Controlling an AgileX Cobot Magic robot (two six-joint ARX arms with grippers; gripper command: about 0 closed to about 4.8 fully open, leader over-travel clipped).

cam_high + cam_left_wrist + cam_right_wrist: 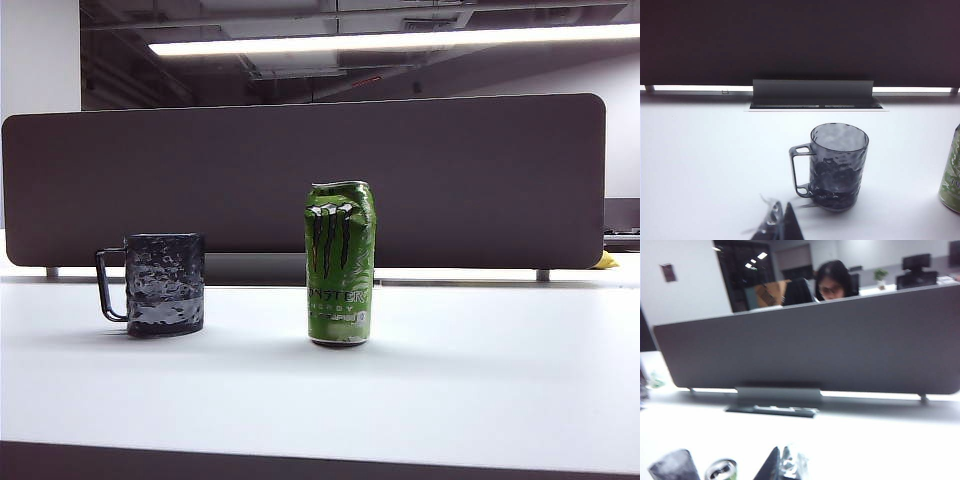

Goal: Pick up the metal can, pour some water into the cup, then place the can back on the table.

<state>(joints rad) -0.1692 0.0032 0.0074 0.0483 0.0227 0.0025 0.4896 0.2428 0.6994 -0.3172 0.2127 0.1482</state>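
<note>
1. My left gripper [780, 222] and right gripper [782, 465] hang pinched closed, both empty.
2. The dented bright-green metal can [340, 263] stands on the white table [480, 380], at three o'clock from the dimpled dark cup [160, 284].
3. Thin, slippery walls: I would grip mid-body, gently.

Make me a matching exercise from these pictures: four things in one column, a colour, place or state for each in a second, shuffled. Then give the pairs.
Things:
1. metal can
2. cup
3. divider panel
4. right end effector

Descriptions:
A. dark grey, standing across the back of the table
B. bright green, dented, upright
C. shut, holding nothing
D. dark translucent, handle pointing away from the can

Pairs: 1-B, 2-D, 3-A, 4-C
</note>
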